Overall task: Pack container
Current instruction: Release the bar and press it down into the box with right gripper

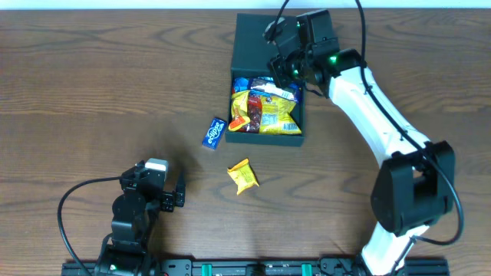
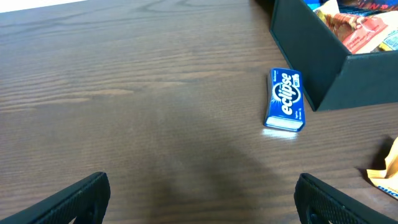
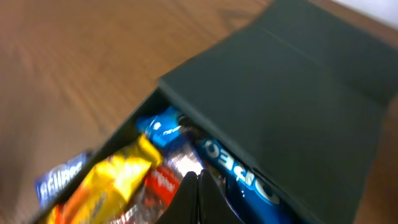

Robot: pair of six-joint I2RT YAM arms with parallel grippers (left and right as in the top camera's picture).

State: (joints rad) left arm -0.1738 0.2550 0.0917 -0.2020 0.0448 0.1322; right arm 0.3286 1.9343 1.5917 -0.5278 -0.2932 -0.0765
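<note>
The right jaws are clenched, pressed tip to tip with nothing between them as far as the right wrist view shows. They hang over the far right part of the container (image 1: 268, 139), just above the packets inside. The left jaws are spread wide and hold nothing. They hover low over bare table (image 1: 92, 92) at the near left, well apart from the box.

The container stands on the far side of the table, a little right of centre. Its lid (image 1: 257, 38) is thrown back on the far side, so the box is open. It already holds a heap of snacks: a large yellow bag (image 1: 268, 111) toward the near side, a blue Oreo packet (image 3: 239, 168) against the far wall, and red and orange wrappers tucked between them.

Two items remain outside. A blue Eclipse gum packet (image 1: 215, 132) lies flat just beside the box's near left corner, apart from it. A small yellow packet (image 1: 243, 175) lies nearer still, in front of the box.

The packing looks largely done. What seems left is to bring in those two loose packets and then fold the lid down. The heap rises about level with the rim, so the lid may need the contents pressed flatter.
</note>
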